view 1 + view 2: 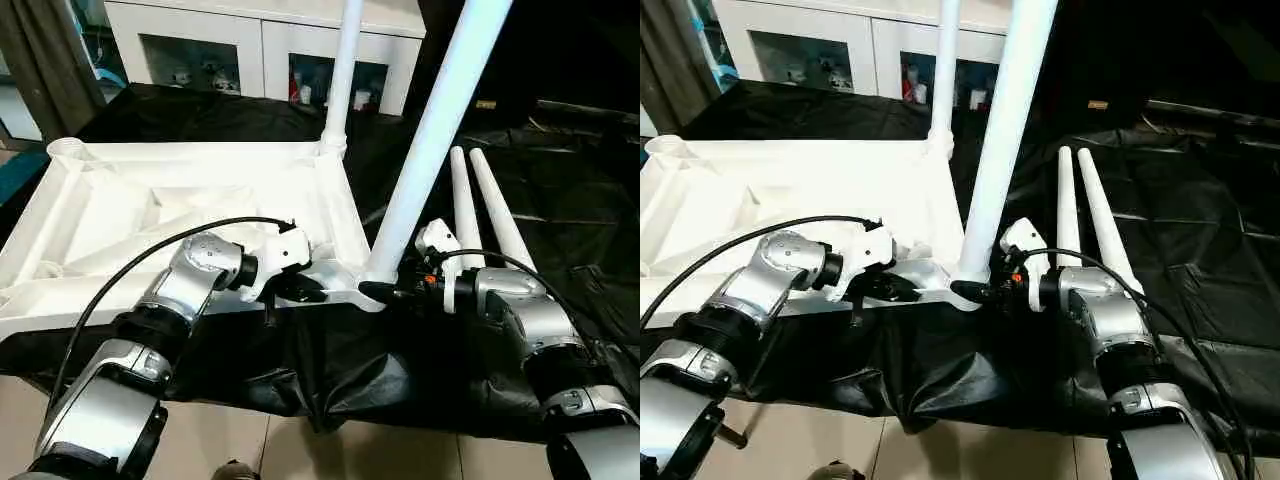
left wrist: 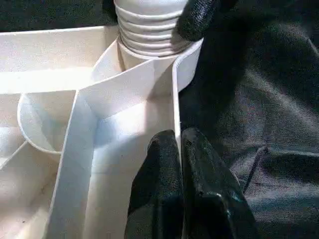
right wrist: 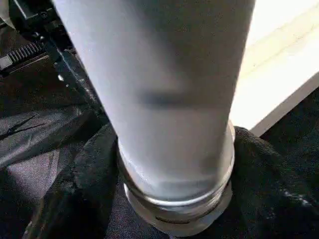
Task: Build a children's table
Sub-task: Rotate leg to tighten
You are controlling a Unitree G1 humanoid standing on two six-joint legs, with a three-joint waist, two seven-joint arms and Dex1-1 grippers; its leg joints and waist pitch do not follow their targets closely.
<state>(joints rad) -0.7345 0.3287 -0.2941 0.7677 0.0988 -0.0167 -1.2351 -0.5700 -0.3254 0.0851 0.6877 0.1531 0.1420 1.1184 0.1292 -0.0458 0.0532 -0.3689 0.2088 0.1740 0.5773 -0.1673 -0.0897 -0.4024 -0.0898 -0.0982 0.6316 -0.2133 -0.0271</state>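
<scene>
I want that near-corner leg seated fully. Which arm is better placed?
Probably the right: the right gripper already brackets the near leg at its socket. The left gripper is shut, pinching the tabletop rim.

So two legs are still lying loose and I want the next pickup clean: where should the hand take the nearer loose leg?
Probably mid-shaft on the loose leg, from above with fingers across it. It lies flat on the black cloth, tapered, with the second leg close beside it, so the wider middle gives the surest purchase.
</scene>
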